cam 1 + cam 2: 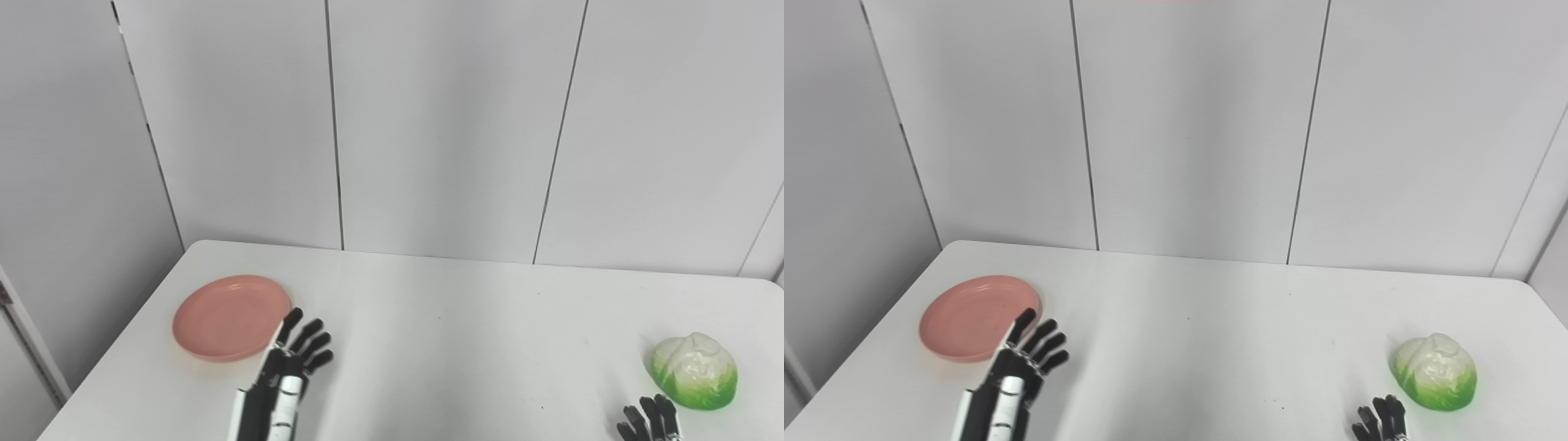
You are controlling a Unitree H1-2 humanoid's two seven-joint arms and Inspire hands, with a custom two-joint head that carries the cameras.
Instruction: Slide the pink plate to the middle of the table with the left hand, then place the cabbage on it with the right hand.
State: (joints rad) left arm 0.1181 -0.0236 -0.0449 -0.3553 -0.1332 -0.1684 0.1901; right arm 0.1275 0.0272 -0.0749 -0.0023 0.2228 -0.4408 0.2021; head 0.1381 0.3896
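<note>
We see the pink plate (231,317) near the tabletop's (441,343) left edge, our left hand (293,361) spread empty just right of it; the cabbage (694,370) sits far right of the plate, our right hand (650,422) near it, grip unclear

Pink plate (975,317) sits far left on the white table (1200,331), empty. Left hand (1020,367) just beside its near-right rim — fingers spread, holding nothing. Cabbage (1436,371) far right, well apart from the plate. Right hand (1381,421) near it at the bottom edge — only fingertips visible.
</note>
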